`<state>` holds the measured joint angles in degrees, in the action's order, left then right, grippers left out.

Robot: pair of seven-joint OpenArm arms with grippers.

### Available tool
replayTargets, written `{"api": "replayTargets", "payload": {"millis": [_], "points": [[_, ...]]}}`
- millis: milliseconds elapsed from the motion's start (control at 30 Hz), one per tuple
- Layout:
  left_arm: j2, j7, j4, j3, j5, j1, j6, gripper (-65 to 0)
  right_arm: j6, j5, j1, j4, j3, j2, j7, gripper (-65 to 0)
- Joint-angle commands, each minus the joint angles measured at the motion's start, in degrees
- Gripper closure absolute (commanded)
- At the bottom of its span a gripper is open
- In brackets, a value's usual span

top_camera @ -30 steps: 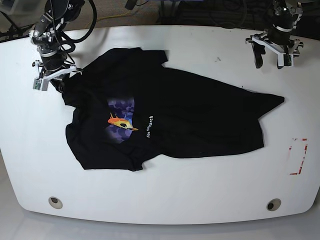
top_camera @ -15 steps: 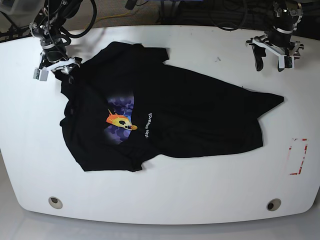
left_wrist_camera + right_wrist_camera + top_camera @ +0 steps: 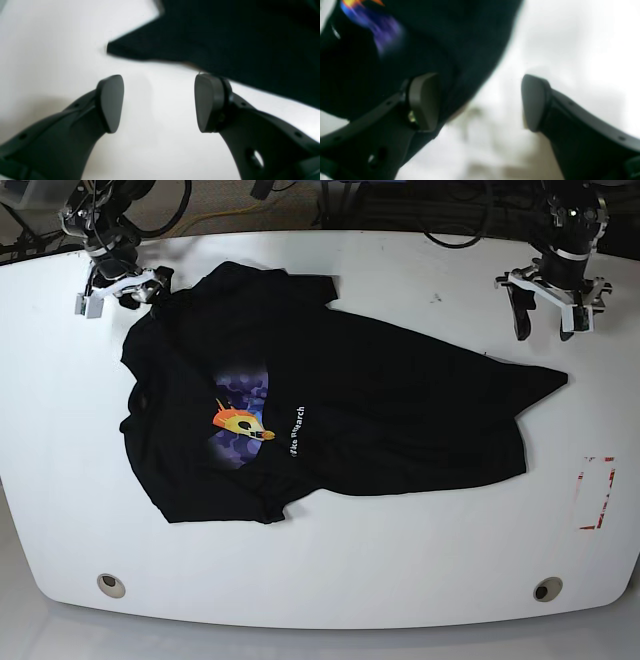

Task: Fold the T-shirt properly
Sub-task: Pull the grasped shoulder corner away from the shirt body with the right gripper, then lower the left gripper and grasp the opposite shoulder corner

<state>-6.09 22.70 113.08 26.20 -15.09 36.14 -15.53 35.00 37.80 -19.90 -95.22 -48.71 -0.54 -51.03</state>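
Observation:
The black T-shirt [image 3: 350,410] lies crumpled on the white table [image 3: 400,580], with its orange-yellow face print [image 3: 240,422] and white lettering partly showing at the left. My right gripper [image 3: 118,288] is at the shirt's far-left corner. In the right wrist view it [image 3: 480,102] is open, with the shirt [image 3: 395,50] behind its left finger [image 3: 425,100] and the shirt's edge and bare table between the pads. My left gripper [image 3: 541,320] is open over bare table beyond the shirt's right tip. In the left wrist view it [image 3: 158,102] is empty, with the shirt [image 3: 225,37] just ahead.
A red-and-white marked rectangle [image 3: 596,492] sits near the table's right edge. Two round grommets [image 3: 111,585] [image 3: 547,589] sit near the front edge. Cables and equipment lie beyond the table's back edge.
My right gripper has moved toward the back edge, drawing the shirt's left corner with it, and now stands open. My left gripper has shifted slightly toward the shirt.

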Motion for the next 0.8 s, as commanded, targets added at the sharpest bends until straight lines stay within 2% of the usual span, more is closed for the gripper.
{"api": "replayTargets", "payload": {"millis": [0, 100, 233, 467, 567, 633, 733, 767], "points": [[-0.4, -1.1, 1.1, 1.5, -0.4, 0.0, 0.0, -40.8, 0.4, 0.7, 0.3, -1.1, 0.0, -0.5, 1.0, -46.0], [-0.4, -0.9, 0.9, 2.3, -0.4, -2.1, 0.0, -40.8, 0.4, 0.6, 0.3, -0.9, 0.0, -0.9, 0.4, -46.0], [-0.4, 3.2, 1.1, 3.5, -0.4, -5.1, 0.0, -40.8, 0.3, 0.4, 0.7, -0.7, 0.1, -0.8, 0.3, -45.8], [-0.4, 13.6, 0.9, 7.4, -0.4, -14.2, 0.0, -41.0, 0.3, -7.7, 4.1, 0.3, 1.9, -1.1, 0.2, -44.9], [-2.2, 18.1, 0.7, 7.9, -0.3, -18.3, 0.0, -41.0, 0.6, -9.5, 5.0, 1.5, 2.1, -1.1, 0.3, -33.6], [-3.5, 20.5, -0.9, 7.7, -0.3, -20.8, 0.0, -41.0, 0.7, -9.4, 5.4, 2.6, 2.2, -1.0, 0.3, -20.5], [-4.9, 21.2, -4.6, 7.1, -0.3, -23.1, 0.0, -41.0, 0.7, -9.4, 5.4, 3.0, 2.3, -0.9, 0.3, -8.6], [-5.7, 21.2, -6.0, 7.0, -0.3, -23.8, 0.0, -41.0, 0.8, -9.4, 5.4, 3.0, 2.3, -0.9, 0.3, -7.0]]}}
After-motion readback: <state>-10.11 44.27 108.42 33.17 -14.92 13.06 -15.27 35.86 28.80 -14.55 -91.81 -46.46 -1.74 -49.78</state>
